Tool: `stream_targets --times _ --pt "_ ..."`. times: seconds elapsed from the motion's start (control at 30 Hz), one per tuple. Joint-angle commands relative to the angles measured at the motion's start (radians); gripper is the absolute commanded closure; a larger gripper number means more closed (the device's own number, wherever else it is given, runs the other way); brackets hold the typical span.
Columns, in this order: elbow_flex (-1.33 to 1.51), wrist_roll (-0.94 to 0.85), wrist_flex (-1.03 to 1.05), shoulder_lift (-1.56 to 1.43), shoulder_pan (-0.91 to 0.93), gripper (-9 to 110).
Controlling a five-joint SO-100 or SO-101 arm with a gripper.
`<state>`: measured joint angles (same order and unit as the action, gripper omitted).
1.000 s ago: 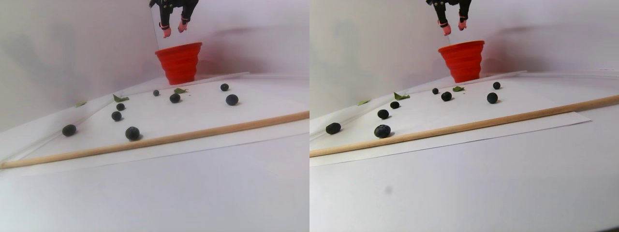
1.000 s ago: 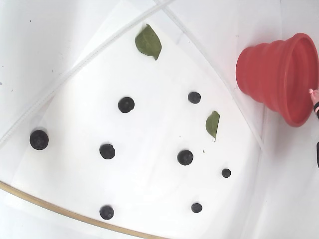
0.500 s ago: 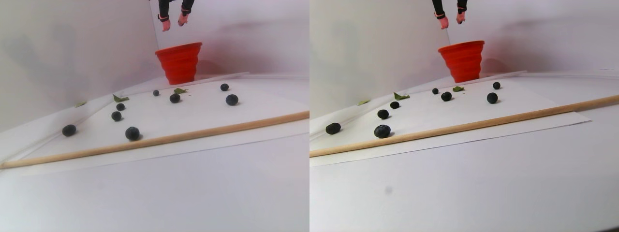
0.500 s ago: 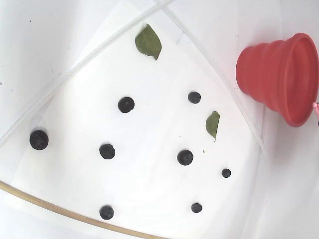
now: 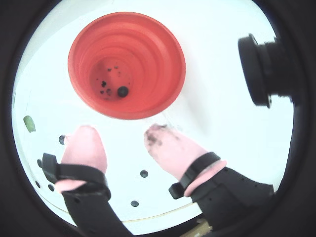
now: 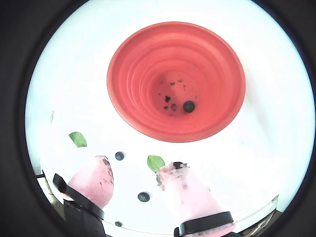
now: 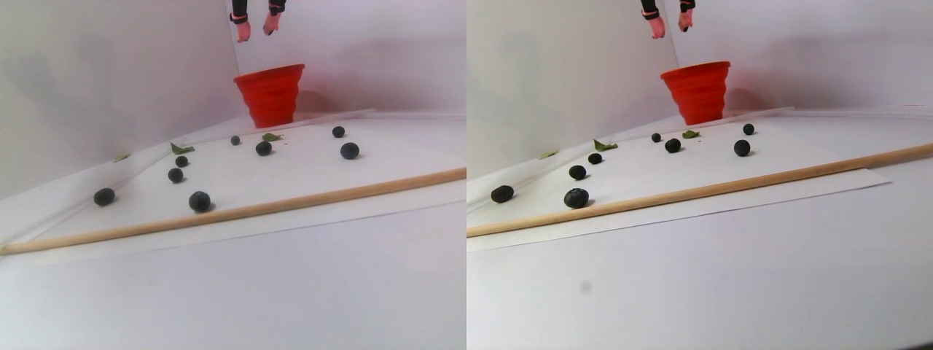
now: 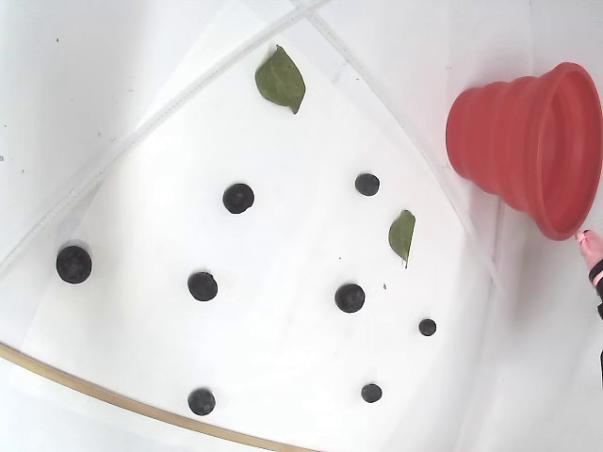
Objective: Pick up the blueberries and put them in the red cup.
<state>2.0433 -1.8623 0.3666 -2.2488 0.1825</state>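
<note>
The red cup (image 7: 271,95) stands upright at the back of the white sheet. Both wrist views look down into the red cup (image 5: 148,49) (image 6: 207,59). One blueberry (image 5: 122,91) (image 6: 188,105) lies on its bottom among dark juice specks. Several blueberries (image 8: 238,198) (image 8: 350,298) (image 7: 200,201) lie scattered on the sheet. My gripper (image 7: 256,30) hangs high above the cup's near-left rim. The gripper (image 5: 118,132) (image 6: 136,165) is open, with nothing between its stained pink fingertips. Only one fingertip (image 8: 589,243) shows at the fixed view's right edge.
Two green leaves (image 8: 281,80) (image 8: 402,235) lie among the berries. A long wooden dowel (image 7: 233,211) (image 8: 94,391) runs along the sheet's front edge. A black camera (image 5: 266,69) juts in at the upper right of a wrist view. White walls meet behind the cup.
My gripper has risen higher above the cup and stayed open. In the fixed view its fingertip has slid down the right edge. The berries on the sheet have not moved.
</note>
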Motion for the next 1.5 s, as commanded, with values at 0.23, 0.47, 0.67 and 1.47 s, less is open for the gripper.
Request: stream_targets --times 0.23,0.47,0.67,1.47 --pt "0.066 0.000 0.077 -0.190 -0.023 84" --pt "0.107 -0.003 0.112 -0.199 -0.023 83" --pt "0.170 -0.020 0.141 -0.212 -0.025 83" --pt "0.325 -0.058 0.038 -0.170 -0.018 83"
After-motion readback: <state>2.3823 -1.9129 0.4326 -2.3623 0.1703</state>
